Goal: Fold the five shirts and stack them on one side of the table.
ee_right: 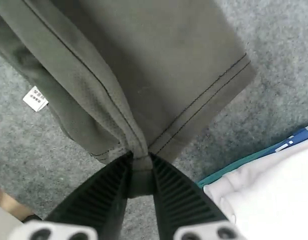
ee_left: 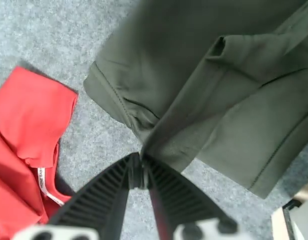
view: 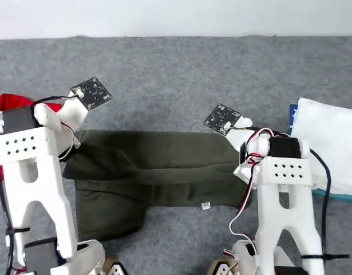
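- while the two arms stand side by side at the grey bench (view: pixel 176 69), a dark olive shirt (view: pixel 158 166) lies stretched flat between them as a long band across the middle of the surface, with a wider flap spreading toward the near edge on the left arm's side.
- left fingers (ee_left: pixel 135 164) are clenched on a gathered fold at the left end of the olive shirt (ee_left: pixel 204 75); the cloth is nipped at their very tips and fans out from there across the bench, a hemmed sleeve lying just beside the pinch.
- right fingers (ee_right: pixel 129 161) are clamped on the opposite end of the olive shirt (ee_right: pixel 143 65), with a bunched corner of stitched hem wedged between the ribbed pads and the rest of the fabric running away from the tips.
- a small white label (ee_right: pixel 35 98) shows at the shirt's edge on the near side, not far from the right arm's grip (view: pixel 205 205).
- a red shirt (ee_left: pixel 28 145) lies on the bench beyond the left end, near the olive one but not touching it (view: pixel 10 103).
- a white shirt (view: pixel 330 143) sits at the right side, resting on a teal garment (view: pixel 336 196) whose edge shows beneath it; both lie close to the right fingers (ee_right: pixel 274 195).
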Tool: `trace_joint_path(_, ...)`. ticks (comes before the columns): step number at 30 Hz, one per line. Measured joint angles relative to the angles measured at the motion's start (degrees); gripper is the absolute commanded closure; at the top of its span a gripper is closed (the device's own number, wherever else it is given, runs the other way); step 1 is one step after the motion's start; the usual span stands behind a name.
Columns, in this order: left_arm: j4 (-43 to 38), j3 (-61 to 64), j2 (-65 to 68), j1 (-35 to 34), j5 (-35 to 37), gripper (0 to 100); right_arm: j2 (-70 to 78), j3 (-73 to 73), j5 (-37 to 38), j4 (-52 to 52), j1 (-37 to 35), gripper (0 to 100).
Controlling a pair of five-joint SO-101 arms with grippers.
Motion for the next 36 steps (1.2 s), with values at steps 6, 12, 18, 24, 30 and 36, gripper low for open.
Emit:
trace_joint_path(6, -13.5, 0.3, 0.0, -1.2, 6.0, 98, 0.0, 0.0, -0.1, -8.2, 0.0, 98.7)
trace_joint_path(12, -38.4, 0.4, 0.0, 1.7, 12.9, 98, 2.1, 0.0, -0.1, -32.1, 0.0, 98.7)
trace_joint_path(18, -52.8, 0.4, 0.0, 5.2, 15.5, 98, 3.3, 0.0, 0.0, -49.6, 0.0, 98.8)
trace_joint_path(24, -51.3, 6.0, 0.0, 5.9, 15.6, 98, 3.5, 0.0, 0.0, -45.4, -2.0, 98.8)
trace_joint_path(30, -43.9, 9.4, 0.1, 5.8, 15.6, 98, 3.5, 0.0, 0.0, -35.8, -2.1, 98.8)
trace_joint_path(36, -31.5, 9.4, 0.1, 5.8, 10.6, 98, 3.5, 0.0, 0.0, -25.8, -2.1, 98.8)
